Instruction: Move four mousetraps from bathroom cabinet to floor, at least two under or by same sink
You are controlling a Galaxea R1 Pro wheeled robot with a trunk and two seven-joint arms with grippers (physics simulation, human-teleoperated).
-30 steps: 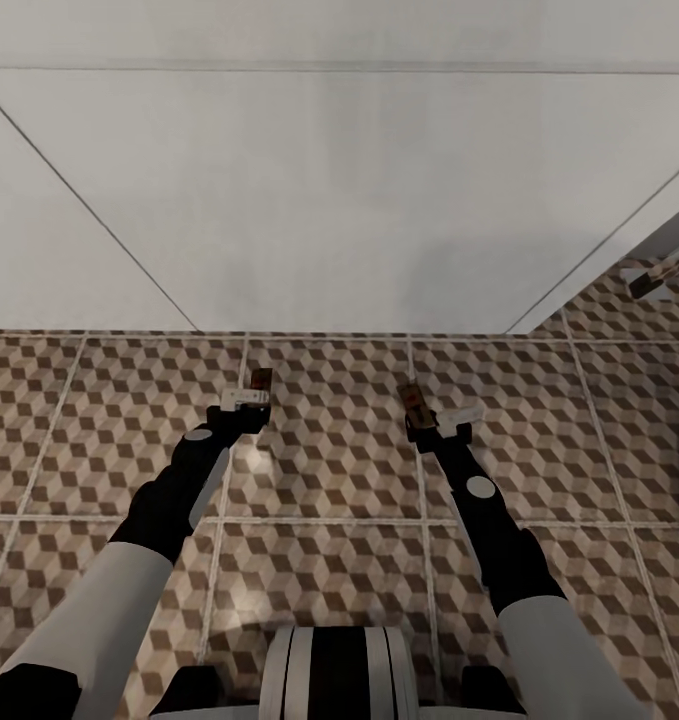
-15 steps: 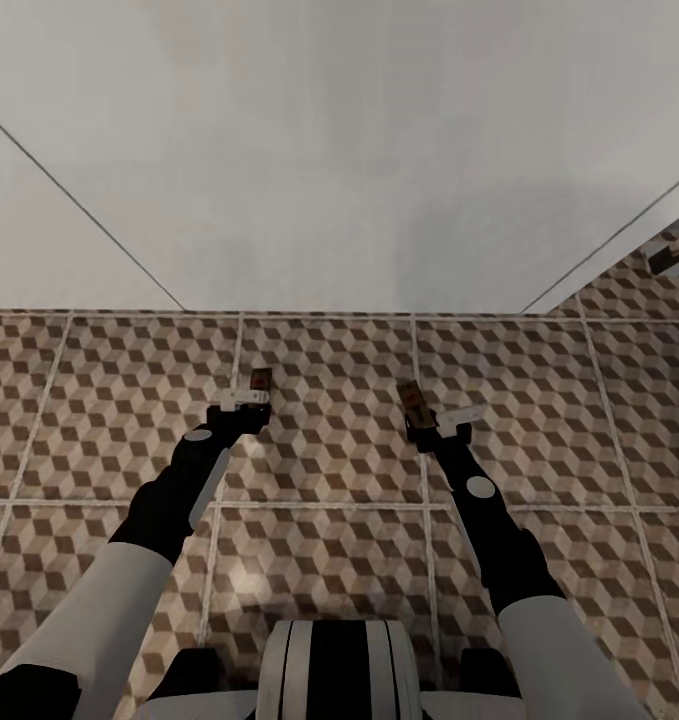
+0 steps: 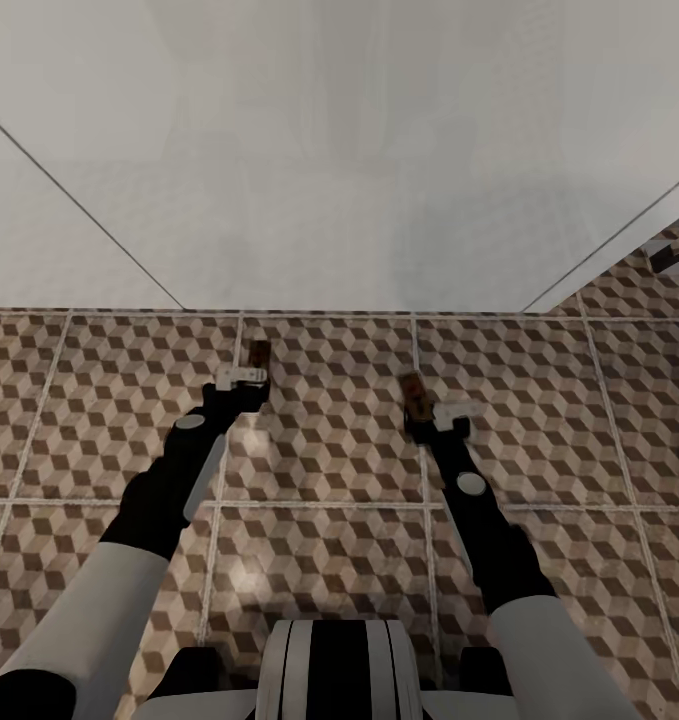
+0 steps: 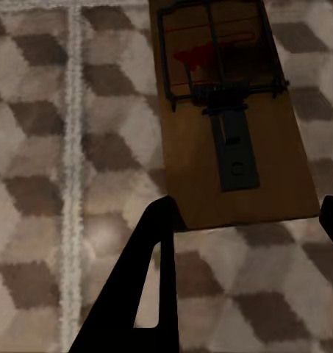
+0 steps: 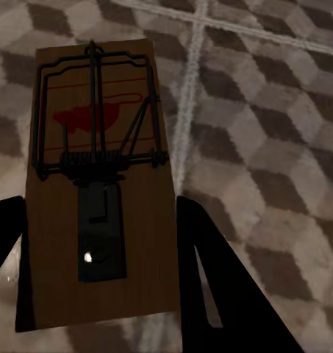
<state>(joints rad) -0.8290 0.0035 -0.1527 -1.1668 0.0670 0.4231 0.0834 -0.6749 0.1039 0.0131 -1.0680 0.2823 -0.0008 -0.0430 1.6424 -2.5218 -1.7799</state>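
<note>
held one mousetrap in each gripper, both over the bathroom floor (image 3: 329,450) near the base of a white wall (image 3: 339,180). left gripper (image 3: 241,378) clamped on the near end of the left mousetrap (image 4: 225,110), long axis running straight out ahead past the fingertips. right gripper (image 3: 431,415) likewise clenched on the right mousetrap (image 5: 96,184), board pointing forward and slightly leftward. judged equally ready for lowering straight down onto the tiles; height above them could not be told.
</note>
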